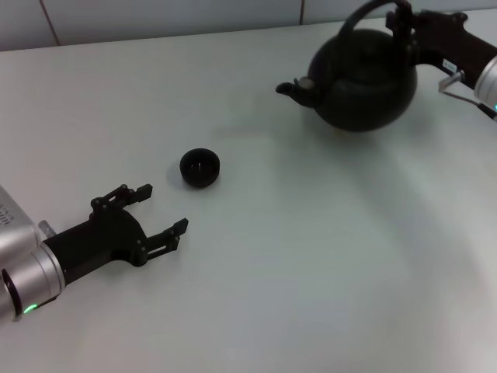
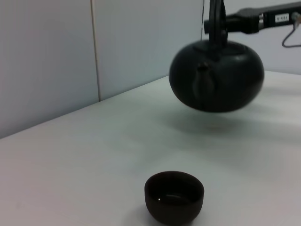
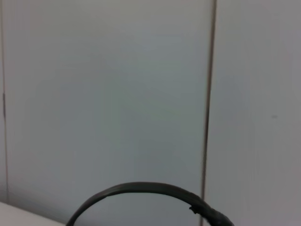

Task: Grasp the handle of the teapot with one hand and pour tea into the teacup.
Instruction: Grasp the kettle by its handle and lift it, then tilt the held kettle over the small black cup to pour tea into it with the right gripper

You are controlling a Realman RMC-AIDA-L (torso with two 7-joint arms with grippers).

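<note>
Right gripper (image 1: 403, 17) pinched on the handle (image 1: 359, 17), holding the teapot (image 1: 359, 78) clear of the table (image 1: 311, 249), shadow below; spout turned away from the gripper, toward the teacup (image 1: 200, 168). Teacup well apart, upright on the table. Left gripper (image 1: 161, 211) near the teacup, fingers spread, holding nothing.

Teapot (image 1: 365, 78): matte black all over, spout and arched handle (image 1: 359, 17) included, no pattern. Teacup (image 1: 200, 168): plain black inside and out. Table (image 1: 311, 249): white, unpatterned. Left gripper (image 1: 161, 215): black fingers, silver wrist, green light. Wall (image 2: 47, 56): pale grey-white panels, dark seams.
</note>
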